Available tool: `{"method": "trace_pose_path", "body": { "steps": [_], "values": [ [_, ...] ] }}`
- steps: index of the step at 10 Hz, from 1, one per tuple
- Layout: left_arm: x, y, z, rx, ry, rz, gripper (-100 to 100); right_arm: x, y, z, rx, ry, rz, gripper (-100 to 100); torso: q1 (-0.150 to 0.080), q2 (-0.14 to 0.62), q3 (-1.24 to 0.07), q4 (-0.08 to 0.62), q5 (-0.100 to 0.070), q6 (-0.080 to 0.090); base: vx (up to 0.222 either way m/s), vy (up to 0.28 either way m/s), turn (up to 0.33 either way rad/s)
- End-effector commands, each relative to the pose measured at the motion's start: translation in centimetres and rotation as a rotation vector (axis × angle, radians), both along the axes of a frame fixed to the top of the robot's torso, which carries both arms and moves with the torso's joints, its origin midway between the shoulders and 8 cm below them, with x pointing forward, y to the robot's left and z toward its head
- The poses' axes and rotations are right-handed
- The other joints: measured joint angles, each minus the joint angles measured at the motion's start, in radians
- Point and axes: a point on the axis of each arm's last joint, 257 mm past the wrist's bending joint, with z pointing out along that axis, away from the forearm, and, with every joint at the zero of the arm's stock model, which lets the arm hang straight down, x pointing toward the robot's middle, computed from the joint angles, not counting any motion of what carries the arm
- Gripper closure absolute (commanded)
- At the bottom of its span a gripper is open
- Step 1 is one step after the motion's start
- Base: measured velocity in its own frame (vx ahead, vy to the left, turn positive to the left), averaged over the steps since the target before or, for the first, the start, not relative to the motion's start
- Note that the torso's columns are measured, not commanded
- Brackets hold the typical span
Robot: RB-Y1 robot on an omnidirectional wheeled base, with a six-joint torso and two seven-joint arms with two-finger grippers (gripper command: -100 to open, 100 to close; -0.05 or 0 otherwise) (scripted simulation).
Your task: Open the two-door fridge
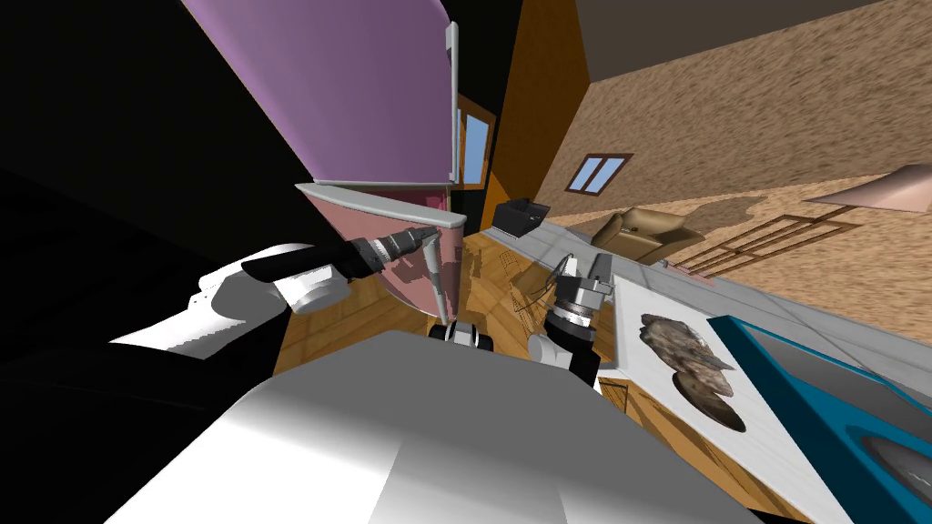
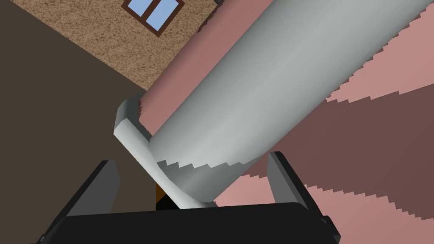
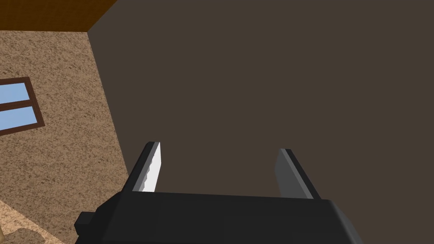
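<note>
With left gripper (image 2: pixel 190 159) fingers (image 2: pixel 285 178) released, straddles grey fridge handle (image 2: pixel 237 93); holds right gripper (image 1: pixel 587 266) released at 3 o'clock.

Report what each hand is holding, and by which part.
Nothing is gripped. The left hand is open, its fingers straddling the grey fridge door handle near one end without clamping it. The right hand is open and empty.

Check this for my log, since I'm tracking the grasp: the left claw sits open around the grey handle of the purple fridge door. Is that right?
Not quite. The left claw sits open around the grey handle of the pink fridge door, not the purple one; the left wrist view shows the pink panel right behind the handle.
</note>
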Motion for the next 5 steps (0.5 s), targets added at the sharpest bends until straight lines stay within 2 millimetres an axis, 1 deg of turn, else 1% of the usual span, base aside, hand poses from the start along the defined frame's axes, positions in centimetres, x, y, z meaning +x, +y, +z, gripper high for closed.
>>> {"method": "trace_pose_path", "body": {
  "steps": [1, 3, 4, 5],
  "values": [
    [0.0, 0.1, 1.5, 0.003, 0.001, -0.013, -100, 0.0, 0.0, 0.0, 0.000, 0.000, 0.000, 0, 0.002, 0.002, 0.002, 0.001, 0.001, 0.000, 0.010, -0.030, 0.043],
    [-0.1, 0.0, 2.7, 0.005, 0.001, -0.024, -100, 0.0, 0.0, 0.0, 0.000, 0.000, 0.000, 0, 0.000, 0.002, 0.001, 0.001, 0.000, 0.000, 0.006, -0.025, 0.041],
    [0.1, 0.1, 2.2, 0.005, 0.001, -0.020, -100, 0.0, 0.0, 0.0, 0.000, 0.000, 0.000, 0, -0.001, 0.000, 0.000, 0.000, 0.000, 0.000, 0.002, -0.012, 0.011],
    [0.1, 0.1, 2.3, 0.005, 0.001, -0.021, 0, 0.0, 0.0, 0.0, 0.000, 0.000, 0.000, 0, 0.000, 0.000, 0.000, 0.000, 0.000, 0.000, 0.000, 0.000, 0.000]
  ]
}}
